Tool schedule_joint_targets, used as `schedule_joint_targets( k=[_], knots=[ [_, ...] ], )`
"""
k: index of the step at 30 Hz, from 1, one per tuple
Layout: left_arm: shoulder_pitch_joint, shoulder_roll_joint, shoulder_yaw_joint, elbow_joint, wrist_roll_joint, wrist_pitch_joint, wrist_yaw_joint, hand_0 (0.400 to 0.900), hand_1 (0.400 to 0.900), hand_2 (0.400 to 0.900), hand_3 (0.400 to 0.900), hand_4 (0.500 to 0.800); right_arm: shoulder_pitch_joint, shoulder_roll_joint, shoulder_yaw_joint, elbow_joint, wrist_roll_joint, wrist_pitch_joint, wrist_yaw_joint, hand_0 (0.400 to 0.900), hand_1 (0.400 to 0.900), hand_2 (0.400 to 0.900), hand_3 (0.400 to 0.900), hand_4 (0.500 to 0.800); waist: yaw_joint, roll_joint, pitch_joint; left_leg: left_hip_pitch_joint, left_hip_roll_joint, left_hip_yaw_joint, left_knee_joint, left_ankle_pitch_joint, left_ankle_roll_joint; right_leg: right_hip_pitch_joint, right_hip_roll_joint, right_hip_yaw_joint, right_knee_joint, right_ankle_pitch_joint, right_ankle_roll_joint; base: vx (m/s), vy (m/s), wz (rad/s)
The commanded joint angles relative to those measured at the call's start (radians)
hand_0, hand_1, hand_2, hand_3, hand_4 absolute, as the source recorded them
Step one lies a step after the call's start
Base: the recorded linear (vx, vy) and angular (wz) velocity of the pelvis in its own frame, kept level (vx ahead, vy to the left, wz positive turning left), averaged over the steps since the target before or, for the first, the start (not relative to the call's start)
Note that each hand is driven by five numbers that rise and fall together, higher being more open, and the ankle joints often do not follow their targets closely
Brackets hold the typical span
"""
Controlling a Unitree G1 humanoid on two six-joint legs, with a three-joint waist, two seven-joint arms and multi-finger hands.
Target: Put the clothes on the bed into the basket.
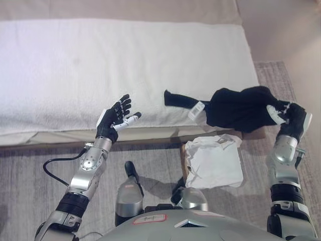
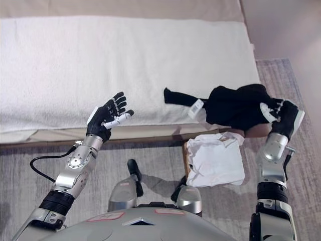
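A black garment (image 1: 235,107) with a white tag hangs at the bed's (image 1: 120,70) front right corner, one sleeve still trailing in the air over the white cover. My right hand (image 1: 289,116) is shut on its right end, holding it above the basket (image 1: 253,134). The basket stands on the floor below, mostly covered by a white garment (image 1: 213,160) lying in it. My left hand (image 1: 116,119) hovers open, palm up, over the bed's front edge, holding nothing.
A grey patterned rug (image 1: 30,181) covers the floor in front of the bed. To the right of the bed lies bare beige floor (image 1: 281,30).
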Motion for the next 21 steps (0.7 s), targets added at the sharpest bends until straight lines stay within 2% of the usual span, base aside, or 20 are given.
schedule_joint_targets(
  k=[1,9,21],
  knots=[
    [-0.031,-0.043,0.039,-0.066,0.056,-0.080,-0.021,0.900,0.900,0.900,0.900,0.800,-0.038,-0.105,-0.098,-0.008,0.009,-0.078,-0.058,0.400,0.400,0.400,0.400,0.500,-0.002,0.032,-0.091,0.043,0.034,0.006,0.022,-0.098,-0.041,0.036,-0.036,-0.032,0.027,0.049,0.107,0.01,-0.010,-0.17],
    [-0.023,-0.069,0.071,-0.054,0.062,-0.074,-0.025,0.900,0.900,0.900,0.900,0.800,0.019,-0.078,-0.116,0.127,0.038,-0.062,-0.040,0.400,0.400,0.400,0.400,0.500,-0.020,0.063,-0.110,0.070,0.036,0.028,0.021,-0.104,-0.045,0.052,-0.036,-0.021,0.024,0.048,0.103,0.01,-0.008,-0.11],
    [-0.040,-0.091,0.091,-0.054,0.066,-0.067,-0.025,0.900,0.900,0.900,0.900,0.800,0.042,-0.007,-0.030,0.184,0.033,-0.033,0.037,0.400,0.400,0.400,0.400,0.500,-0.026,0.076,-0.107,0.089,0.048,0.047,0.034,-0.113,-0.051,0.067,-0.026,-0.015,0.027,0.030,0.087,0.00,-0.007,-0.05]
  ],
)
